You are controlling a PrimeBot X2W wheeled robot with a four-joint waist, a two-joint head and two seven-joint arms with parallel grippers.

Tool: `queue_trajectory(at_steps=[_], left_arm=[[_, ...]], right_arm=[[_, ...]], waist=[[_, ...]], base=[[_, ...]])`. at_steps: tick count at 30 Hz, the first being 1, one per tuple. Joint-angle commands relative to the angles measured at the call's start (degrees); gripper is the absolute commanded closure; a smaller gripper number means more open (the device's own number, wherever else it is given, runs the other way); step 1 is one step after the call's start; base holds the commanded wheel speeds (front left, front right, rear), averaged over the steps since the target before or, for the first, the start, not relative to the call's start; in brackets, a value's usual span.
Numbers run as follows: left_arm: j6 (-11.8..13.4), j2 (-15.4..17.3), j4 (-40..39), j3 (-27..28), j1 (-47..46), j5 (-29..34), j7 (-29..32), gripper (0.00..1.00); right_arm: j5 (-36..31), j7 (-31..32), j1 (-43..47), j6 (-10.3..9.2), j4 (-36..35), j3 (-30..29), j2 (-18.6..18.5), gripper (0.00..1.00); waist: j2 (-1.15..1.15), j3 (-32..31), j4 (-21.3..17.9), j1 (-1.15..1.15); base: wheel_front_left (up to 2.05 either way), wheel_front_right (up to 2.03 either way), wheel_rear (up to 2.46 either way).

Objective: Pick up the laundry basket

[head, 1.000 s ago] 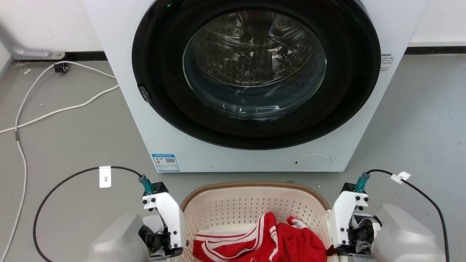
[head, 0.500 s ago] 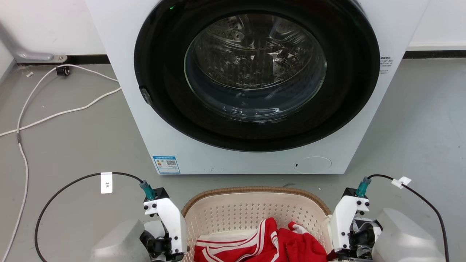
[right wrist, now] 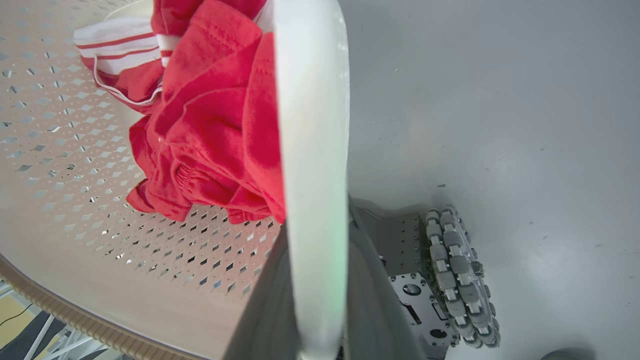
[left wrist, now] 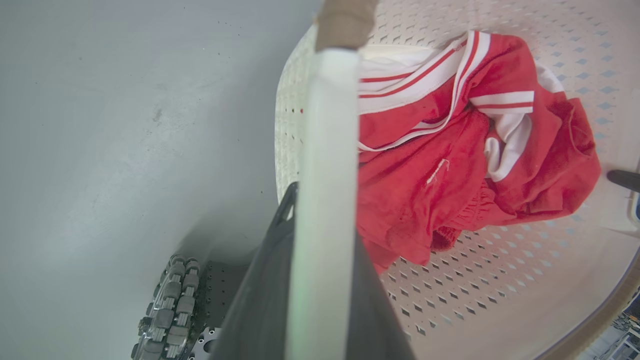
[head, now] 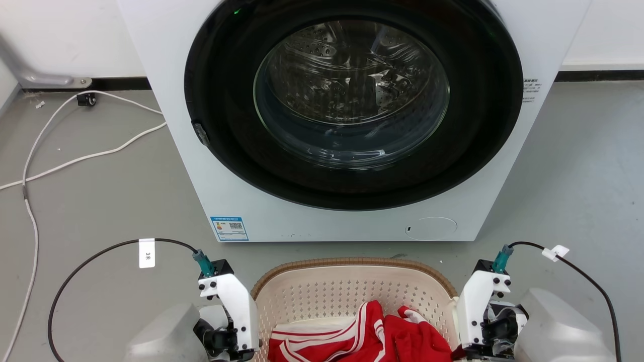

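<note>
Laundry basket holding red clothes is near the robot, before a washing machine. Left gripper and right gripper each clamp a white loop handle; grasp looks done, lifting seems left to do

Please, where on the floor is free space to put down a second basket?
The widest bare floor lies right of the washing machine, between it, the back wall and the right arm's black cable. Left of the machine, white cables cross the floor, leaving smaller patches. The strip between the machine and the laundry basket is narrow and crowded.
</note>
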Motion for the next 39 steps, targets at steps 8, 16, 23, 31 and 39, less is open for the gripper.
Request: queue_trajectory(at_steps=[8, 16, 23, 31, 39], left_arm=[[-0.7, -1.6, -0.9, 0.1, 0.6, -1.0, -0.5, 1.0], [-0.7, -1.9, -0.7, 0.3, 0.6, -1.7, -0.7, 1.0], [-0.7, -2.1, -0.3, 0.2, 0.6, -1.9, -0.7, 1.0], [-0.7, -2.0, -0.6, 0.0, 0.6, -2.1, -0.8, 1.0], [-0.7, -1.9, -0.9, -0.2, 0.9, -2.3, -0.9, 1.0]], right_arm=[[1.2, 0.1, -0.1, 0.31, -0.5, 0.1, 1.6, 1.0], [1.7, 0.1, -0.3, 0.31, -0.4, 0.2, 1.6, 1.0], [2.1, 0.3, -0.2, 0.31, -0.3, 0.3, 1.6, 1.0], [2.2, 0.3, -0.2, 0.31, -0.2, 0.5, 1.5, 1.0], [2.7, 0.3, -0.2, 0.31, -0.2, 0.5, 1.5, 1.0]], waist=[[0.0, -0.1, -0.1, 0.0], [0.0, 0.0, -0.1, 0.0], [0.0, -0.1, -0.2, 0.0], [0.0, -0.1, -0.2, 0.0], [0.0, 0.0, -0.2, 0.0]], base=[[0.0, 0.0, 0.0], [0.0, 0.0, 0.0], [0.0, 0.0, 0.0], [0.0, 0.0, 0.0], [0.0, 0.0, 0.0]])
